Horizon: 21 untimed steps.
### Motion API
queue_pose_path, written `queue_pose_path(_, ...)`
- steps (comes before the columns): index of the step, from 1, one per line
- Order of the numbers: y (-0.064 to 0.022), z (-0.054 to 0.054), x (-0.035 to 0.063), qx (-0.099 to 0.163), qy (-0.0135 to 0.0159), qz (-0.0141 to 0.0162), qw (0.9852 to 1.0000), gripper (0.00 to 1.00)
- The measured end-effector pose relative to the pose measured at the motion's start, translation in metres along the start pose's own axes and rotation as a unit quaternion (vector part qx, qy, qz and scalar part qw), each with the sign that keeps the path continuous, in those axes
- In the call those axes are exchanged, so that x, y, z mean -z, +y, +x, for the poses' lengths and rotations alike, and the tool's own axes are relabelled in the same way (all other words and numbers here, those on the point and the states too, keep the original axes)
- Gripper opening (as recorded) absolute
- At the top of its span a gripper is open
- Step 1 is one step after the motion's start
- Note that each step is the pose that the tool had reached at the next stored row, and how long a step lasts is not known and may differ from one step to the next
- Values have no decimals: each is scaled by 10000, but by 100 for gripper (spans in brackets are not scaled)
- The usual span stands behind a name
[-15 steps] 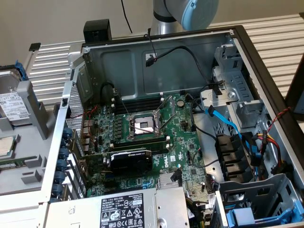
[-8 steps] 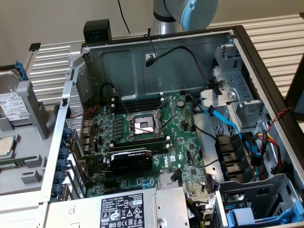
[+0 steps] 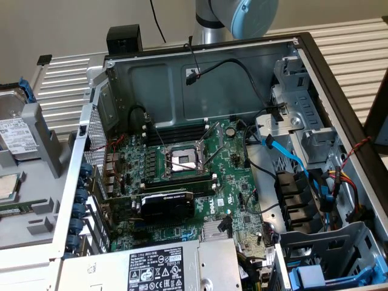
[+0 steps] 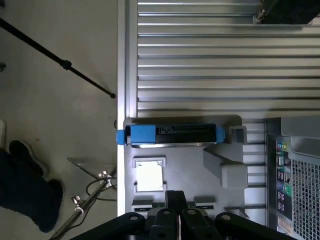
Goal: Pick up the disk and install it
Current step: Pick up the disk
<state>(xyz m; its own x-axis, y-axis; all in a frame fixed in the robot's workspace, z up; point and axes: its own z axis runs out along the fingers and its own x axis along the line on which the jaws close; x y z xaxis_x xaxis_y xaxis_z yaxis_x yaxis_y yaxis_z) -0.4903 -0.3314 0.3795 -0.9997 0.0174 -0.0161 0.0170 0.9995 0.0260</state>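
Observation:
The disk, a silver-grey hard drive with a white label in a bright blue carrier, stands on edge in a grey holder left of the open computer case in the exterior view. In the wrist view the disk shows edge-on, blue at both ends. My gripper is shut with nothing between its fingers. It hovers over the grey holder, a short way from the disk and close to a small square silver chip.
The open computer case has a motherboard, cables and drive bays on the exterior view's right. Another blue-fronted carrier sits at its near right corner. A ribbed metal table lies beyond the holder. A person's shoe and a stand are on the floor.

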Motion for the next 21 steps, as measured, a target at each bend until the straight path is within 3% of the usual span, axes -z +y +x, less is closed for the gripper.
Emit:
queue_pose_path(10,31,1,-1,-4,-1,9,10000,11)
queue_pose_path(14,165,3,-4,-2,-4,54,10000,11)
queue_pose_path(21,368,11,-4,66,-5,62,10000,11)
